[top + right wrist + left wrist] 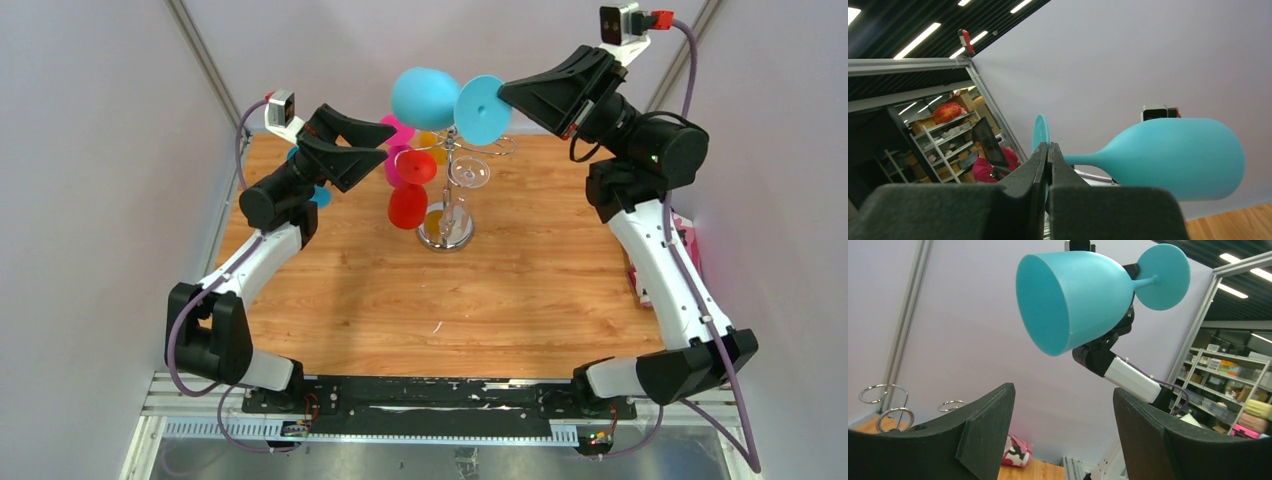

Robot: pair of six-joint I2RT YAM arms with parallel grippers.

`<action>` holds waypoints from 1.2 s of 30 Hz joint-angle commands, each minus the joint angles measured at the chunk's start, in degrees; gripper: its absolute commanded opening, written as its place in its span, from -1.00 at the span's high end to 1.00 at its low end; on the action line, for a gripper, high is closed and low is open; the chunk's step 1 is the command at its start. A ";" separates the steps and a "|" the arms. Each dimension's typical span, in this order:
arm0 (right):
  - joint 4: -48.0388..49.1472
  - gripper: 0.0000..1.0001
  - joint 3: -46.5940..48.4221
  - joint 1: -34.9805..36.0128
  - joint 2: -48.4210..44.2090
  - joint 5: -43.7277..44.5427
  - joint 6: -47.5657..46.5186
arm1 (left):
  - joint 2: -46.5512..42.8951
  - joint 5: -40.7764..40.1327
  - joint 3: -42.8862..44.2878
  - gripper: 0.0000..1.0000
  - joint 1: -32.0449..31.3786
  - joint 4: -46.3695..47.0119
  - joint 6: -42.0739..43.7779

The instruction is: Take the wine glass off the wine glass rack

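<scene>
Right hand (pixel 1048 150): pinched tight on the flat foot of the teal wine glass (pixel 425 95).
Wine glass: in the air, lying sideways, stem level, above the top of the wine glass rack (pixel 447 236).
Left hand (pixel 1063 390): fingers spread wide, nothing between them, just beside the rack.
Rack: upright on the wooden worktop (pixel 520 290); red glass (pixel 408 205) and clear glass (pixel 469 172) hanging.

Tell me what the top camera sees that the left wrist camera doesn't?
Only the top view shows the red glass on the rack and the rack's round base. Of the two, only the left wrist view shows the open mouth of the blue glass and shelves outside. Both show the blue glass in the right gripper and the rack's curly arms.
</scene>
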 commanded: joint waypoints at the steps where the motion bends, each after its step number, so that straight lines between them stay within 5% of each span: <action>1: 1.36 1.00 1.46 4.87 2.14 -0.87 -1.86 | -0.21 0.90 1.39 -0.53 -0.32 5.06 -1.35; 15: 7.73 1.00 -5.03 8.54 7.00 0.16 0.70 | -5.97 0.19 1.16 -0.41 -0.32 5.08 -1.80; 27: 26.42 1.00 -5.59 9.79 16.99 2.19 15.43 | -15.83 -0.73 -4.03 0.95 -0.32 2.98 -1.81; 31: 27.19 0.98 -6.04 9.70 16.41 1.03 15.26 | -18.46 -2.52 -4.75 1.00 -0.22 -10.14 5.32; 32: 27.11 0.84 -6.36 9.50 15.79 0.74 14.91 | -19.85 -3.64 -4.73 1.00 -0.18 -15.36 9.79; 36: 23.57 -0.22 -8.99 6.91 12.07 0.13 11.51 | -30.16 -11.58 0.65 1.00 -0.15 -48.33 29.61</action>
